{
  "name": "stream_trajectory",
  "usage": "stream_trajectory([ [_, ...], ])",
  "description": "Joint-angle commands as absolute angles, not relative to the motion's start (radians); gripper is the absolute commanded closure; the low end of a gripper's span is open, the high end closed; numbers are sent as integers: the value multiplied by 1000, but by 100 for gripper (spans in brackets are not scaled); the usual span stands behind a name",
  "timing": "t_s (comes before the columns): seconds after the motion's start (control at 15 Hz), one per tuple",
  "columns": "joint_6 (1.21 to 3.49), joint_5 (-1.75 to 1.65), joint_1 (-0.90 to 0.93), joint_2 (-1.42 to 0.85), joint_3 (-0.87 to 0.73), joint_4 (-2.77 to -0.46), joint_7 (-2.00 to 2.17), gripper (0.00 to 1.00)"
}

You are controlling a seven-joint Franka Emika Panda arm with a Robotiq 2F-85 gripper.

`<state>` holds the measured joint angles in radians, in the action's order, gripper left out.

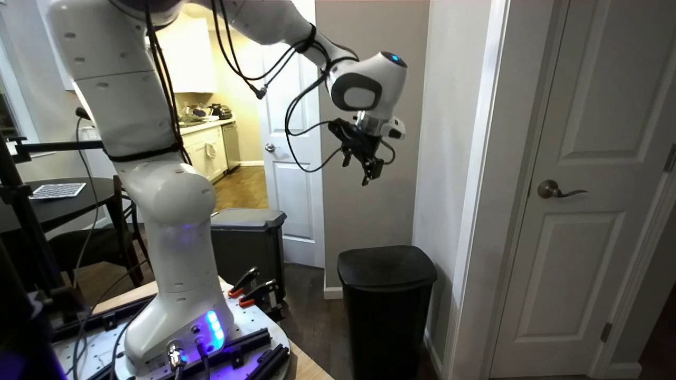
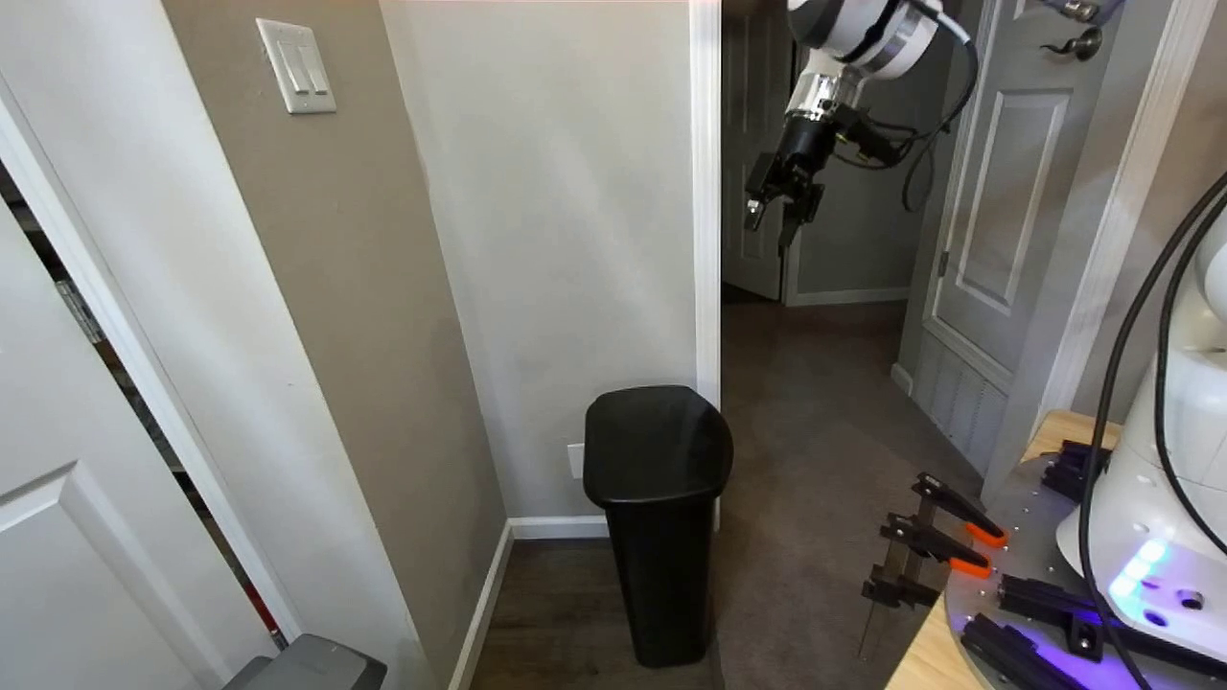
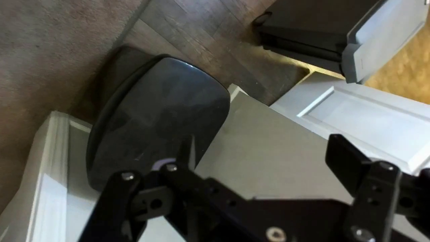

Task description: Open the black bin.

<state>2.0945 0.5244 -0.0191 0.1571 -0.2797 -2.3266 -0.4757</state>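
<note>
the robotiq gripper (image 3: 262, 148) is hanging higher than the black trash can (image 2: 661, 527), its fingers (image 3: 342, 161) standing spread with nothing between, presumably for catching the lid (image 3: 164, 114). the can is standing upright on the plank floor (image 2: 546, 594) just beside the pale wall (image 2: 556, 240), probably for keeping out of the way; its smooth, faintly shiny, round-cornered lid is lying flat and closed

Rounded white arm (image 1: 182, 211) — black cables (image 1: 165, 79) strapped alongside, blue base lights (image 1: 215, 325), black tool (image 3: 263, 151) with silver screws (image 3: 171, 167)
</note>
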Motion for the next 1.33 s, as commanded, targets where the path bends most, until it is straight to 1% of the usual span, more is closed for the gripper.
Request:
stream_trajectory([
  [0.0,2177,800,-30,-11,-279,-2298,-752,0],
  [0.2,2145,1037,-80,-161,-230,-2234,-984,0],
  [0.47,2081,1168,-142,-298,-168,-2158,-1106,0],
  [0.53,2137,1111,-126,-241,-171,-2205,-1041,0],
  [0.73,2107,1136,-142,-303,-160,-2161,-1069,0],
  [1.27,2111,1146,-147,-317,-158,-2158,-1092,0],
])
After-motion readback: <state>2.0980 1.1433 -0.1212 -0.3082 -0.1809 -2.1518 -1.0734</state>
